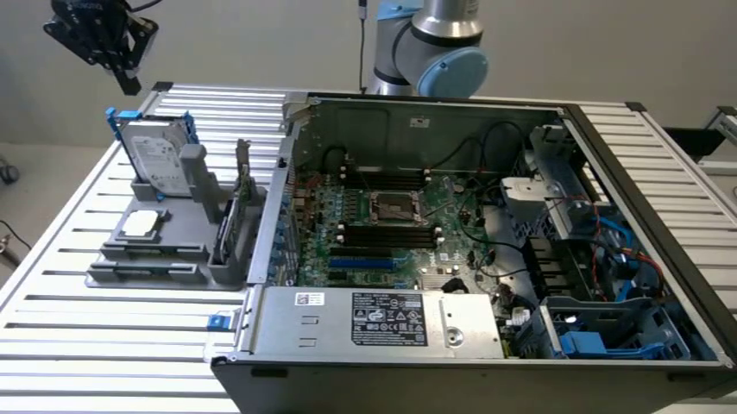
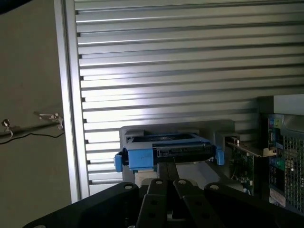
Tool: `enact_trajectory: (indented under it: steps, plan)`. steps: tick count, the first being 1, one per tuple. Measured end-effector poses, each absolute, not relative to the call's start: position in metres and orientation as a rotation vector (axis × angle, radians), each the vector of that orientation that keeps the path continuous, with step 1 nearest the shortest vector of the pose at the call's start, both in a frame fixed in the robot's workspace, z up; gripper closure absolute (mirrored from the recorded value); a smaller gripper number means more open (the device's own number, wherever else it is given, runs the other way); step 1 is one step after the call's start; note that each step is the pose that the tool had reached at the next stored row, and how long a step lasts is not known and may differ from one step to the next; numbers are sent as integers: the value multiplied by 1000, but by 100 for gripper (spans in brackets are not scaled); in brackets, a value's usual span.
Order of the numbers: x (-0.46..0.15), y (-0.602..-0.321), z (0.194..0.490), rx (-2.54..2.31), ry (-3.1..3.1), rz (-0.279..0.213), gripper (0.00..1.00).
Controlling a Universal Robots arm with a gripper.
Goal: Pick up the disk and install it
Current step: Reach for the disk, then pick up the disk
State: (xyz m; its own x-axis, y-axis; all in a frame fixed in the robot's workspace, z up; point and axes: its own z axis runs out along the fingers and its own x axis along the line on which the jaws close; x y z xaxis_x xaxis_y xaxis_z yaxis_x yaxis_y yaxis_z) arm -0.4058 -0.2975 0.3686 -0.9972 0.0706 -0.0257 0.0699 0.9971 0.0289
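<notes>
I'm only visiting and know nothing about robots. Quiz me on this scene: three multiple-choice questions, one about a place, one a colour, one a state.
1. Where is the disk?
A) in the grey holder beside the computer case
B) inside the case
C) in the gripper

2. What colour is its carrier frame?
A) red
B) blue
C) yellow

3. How is the gripper?
A) shut, holding nothing
B) shut on the disk
C) wide open

Answers: 1 A, it stands upright in the holder; 2 B, blue edges frame it; 3 A, it hangs closed above the disk, apart from it.
</notes>
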Motion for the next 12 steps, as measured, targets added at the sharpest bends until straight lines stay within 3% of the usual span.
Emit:
enact_trajectory:
  steps: [12]
  plan:
    - [-406,-298,369,110,3113,43,89]
